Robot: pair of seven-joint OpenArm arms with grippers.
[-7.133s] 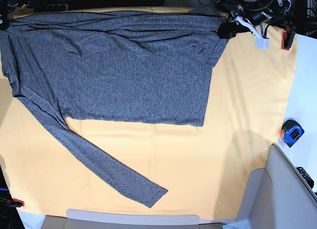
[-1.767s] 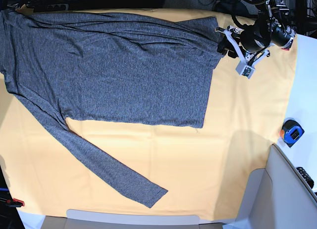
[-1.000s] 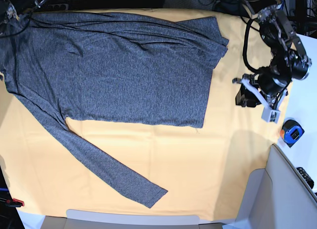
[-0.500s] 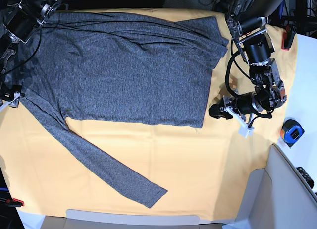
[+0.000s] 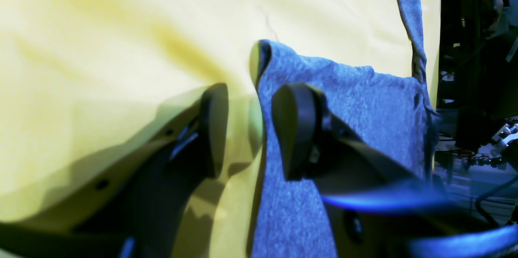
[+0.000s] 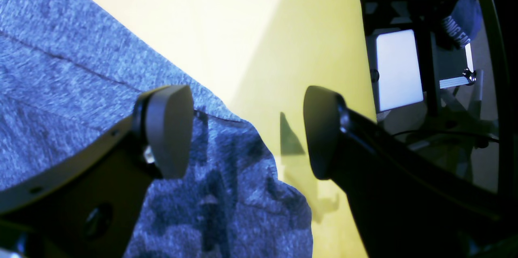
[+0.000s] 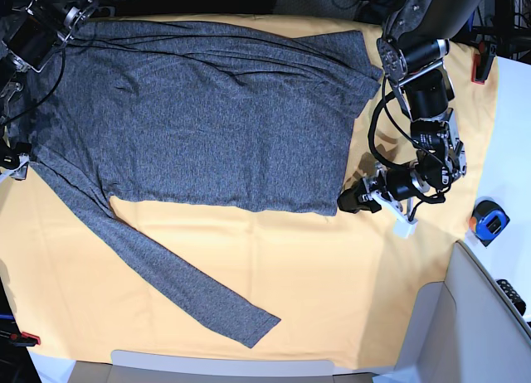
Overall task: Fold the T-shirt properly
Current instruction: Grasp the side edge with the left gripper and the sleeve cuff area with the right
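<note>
The shirt [image 7: 207,109] lies flat on the cloth [image 7: 348,300]. The left gripper [image 5: 247,128] straddles its hem corner, the right gripper [image 6: 247,132] its shoulder edge, both unclosed; pinching comes next.

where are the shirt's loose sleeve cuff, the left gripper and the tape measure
T-shirt [image 7: 253,327], base view, on the cuff end of the outstretched sleeve.
left gripper [image 5: 247,128], left wrist view, midway between its open fingertips, at the shirt's corner.
tape measure [image 7: 488,220], base view, on its blue and orange case.
</note>
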